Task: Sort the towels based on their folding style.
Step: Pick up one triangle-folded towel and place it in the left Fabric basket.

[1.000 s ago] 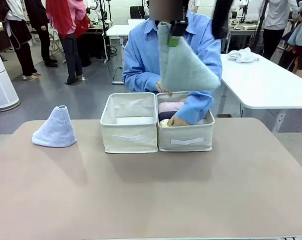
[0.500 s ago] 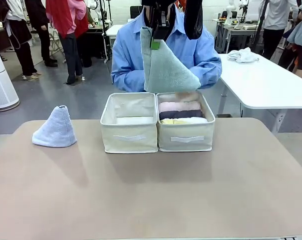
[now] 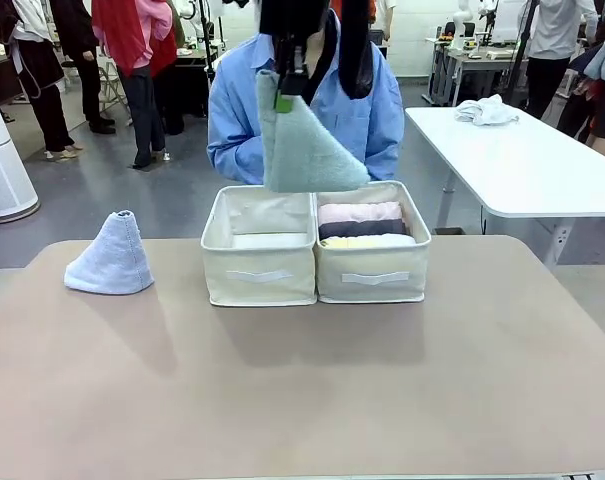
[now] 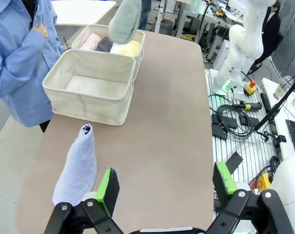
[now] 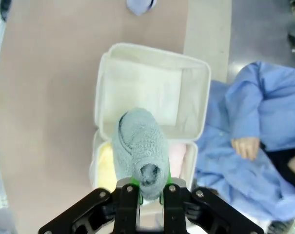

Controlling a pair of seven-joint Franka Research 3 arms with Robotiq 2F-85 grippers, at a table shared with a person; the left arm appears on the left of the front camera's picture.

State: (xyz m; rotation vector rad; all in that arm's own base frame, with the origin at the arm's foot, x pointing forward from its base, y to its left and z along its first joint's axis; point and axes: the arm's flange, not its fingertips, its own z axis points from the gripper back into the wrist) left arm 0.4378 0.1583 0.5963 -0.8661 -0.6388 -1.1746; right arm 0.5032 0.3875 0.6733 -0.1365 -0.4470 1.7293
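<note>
Bearing a lavender towel, the tan table fronts grey floor.

The grey-green cone towel is showing a pale, muted sage terry, plain all over. The lavender-blue cone towel is looking a soft periwinkle, also unpatterned. The left bin and the right bin are both showing cream-beige cloth with a paler strip across the front. Inside the right bin, the pink towel, the dark grey towel and the yellow towel are reading as bands of pastel pink, charcoal and pale butter. The worktop is showing a flat taupe-brown. The person's shirt is appearing light blue. The left gripper and the right gripper are showing black jaws, and the pads are glowing vivid green.
</note>
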